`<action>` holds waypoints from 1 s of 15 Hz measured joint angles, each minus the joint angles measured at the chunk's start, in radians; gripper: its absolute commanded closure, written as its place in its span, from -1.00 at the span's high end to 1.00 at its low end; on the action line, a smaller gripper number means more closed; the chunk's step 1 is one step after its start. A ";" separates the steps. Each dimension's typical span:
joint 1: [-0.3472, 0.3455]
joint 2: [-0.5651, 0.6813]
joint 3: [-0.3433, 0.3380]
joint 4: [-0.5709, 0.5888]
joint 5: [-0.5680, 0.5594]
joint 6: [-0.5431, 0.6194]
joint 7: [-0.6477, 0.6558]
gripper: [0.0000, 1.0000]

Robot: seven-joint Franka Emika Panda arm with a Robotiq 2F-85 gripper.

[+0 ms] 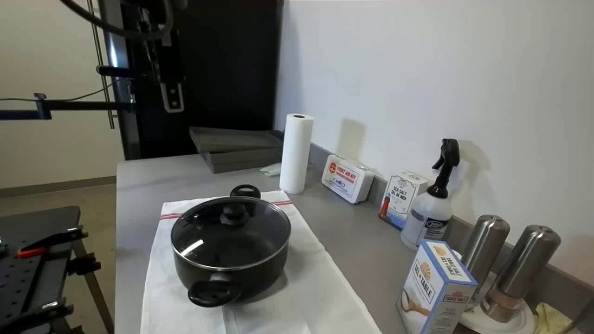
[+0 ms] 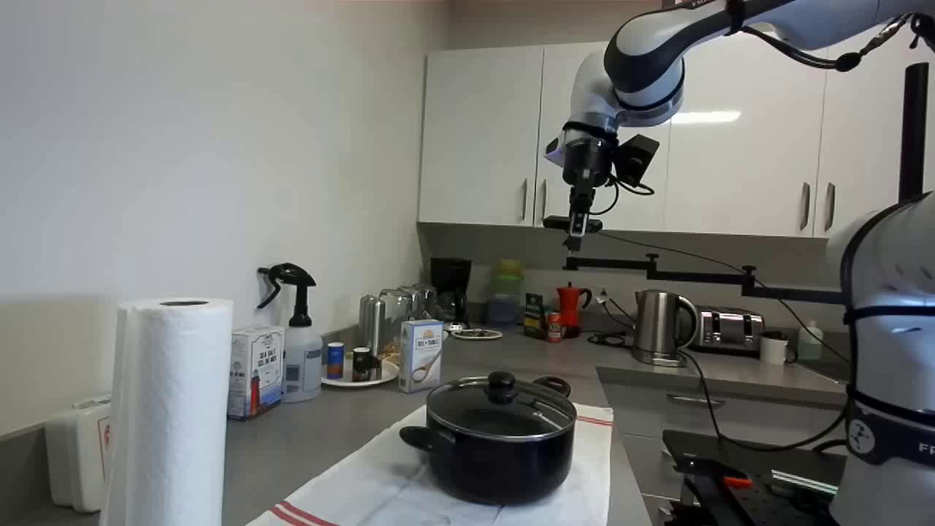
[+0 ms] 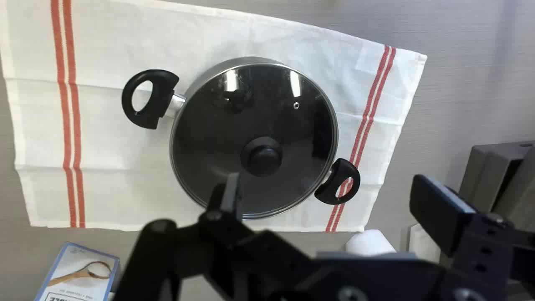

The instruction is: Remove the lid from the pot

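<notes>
The black pot stands upright on a white towel on the counter. It also shows in an exterior view and the wrist view. The dark glass lid sits flat on the pot, with its metal rim along the pot's edge and a black knob on top; it shows too in an exterior view and from above in the wrist view. My gripper is open and empty, its fingers wide apart. It hangs high above the counter in both exterior views, apart from the lid.
The white towel lies under the pot. A paper towel roll, first aid kit, spray bottle, table salt box and steel mills stand along the wall. Grey trays lie at the counter's end.
</notes>
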 measured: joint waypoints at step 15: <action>-0.016 0.049 0.025 0.000 0.000 0.019 0.014 1.00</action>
